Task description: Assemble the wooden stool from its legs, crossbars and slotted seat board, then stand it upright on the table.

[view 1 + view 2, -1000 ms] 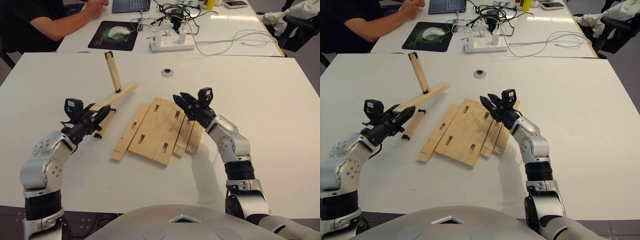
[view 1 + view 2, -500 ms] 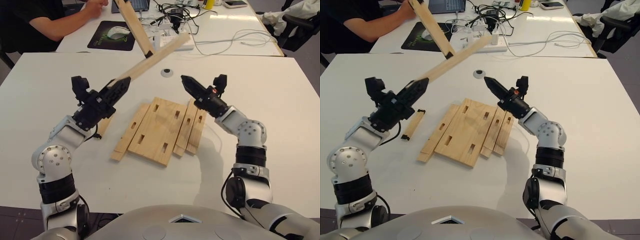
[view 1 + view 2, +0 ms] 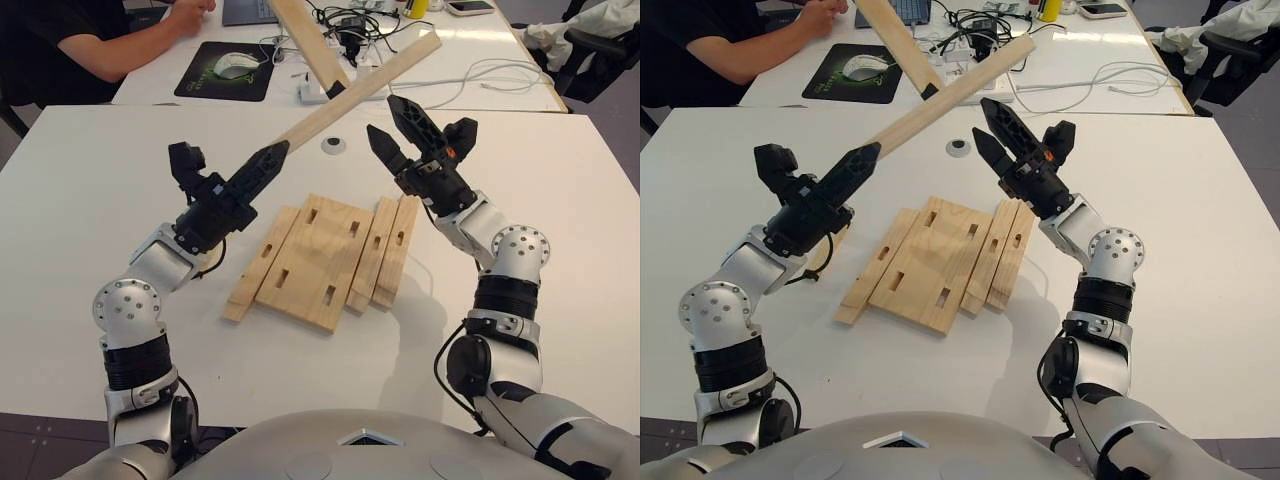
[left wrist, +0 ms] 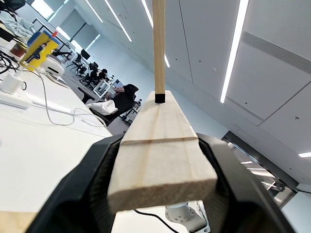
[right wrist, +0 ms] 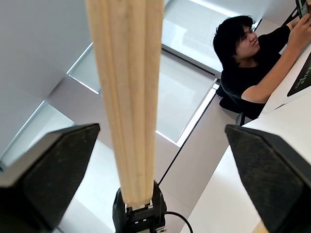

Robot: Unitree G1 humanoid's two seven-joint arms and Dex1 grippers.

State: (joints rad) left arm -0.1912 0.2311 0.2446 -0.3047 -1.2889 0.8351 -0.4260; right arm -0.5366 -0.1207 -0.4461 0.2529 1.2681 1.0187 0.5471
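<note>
Left wrist view: left fingers point(image 4: 92, 189) clamp the leg point(image 4: 160, 155) by its end; right fingers point(image 3: 413, 118) not in sight.

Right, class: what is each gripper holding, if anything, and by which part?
The left gripper holds the joined wooden bars by the lower end of the longer one. The right gripper is open and holds nothing.

Raised leg frame point(image 3: 355, 93) bars air above seat board point(image 3: 317, 262); right hand point(image 3: 381, 116) just beside, possibly clear.
</note>
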